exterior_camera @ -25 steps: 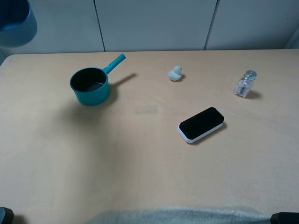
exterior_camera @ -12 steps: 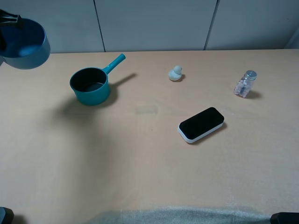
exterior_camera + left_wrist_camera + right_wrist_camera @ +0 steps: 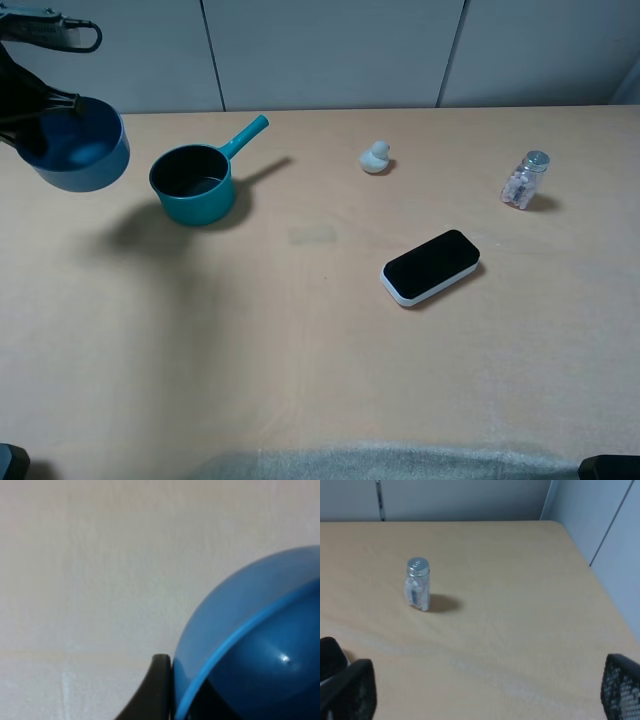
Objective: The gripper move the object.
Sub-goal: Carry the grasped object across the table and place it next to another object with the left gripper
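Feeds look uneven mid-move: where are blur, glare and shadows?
Exterior high: sharp, round blue plastic bowl throws a soft shadow on the tan table. Left wrist: bowl close, blurred, one small highlight. Right wrist: clear, small glass jar casts a short shadow.

A light wooden table (image 3: pixel 300 340) stands before pale grey wall panels (image 3: pixel 330 50).
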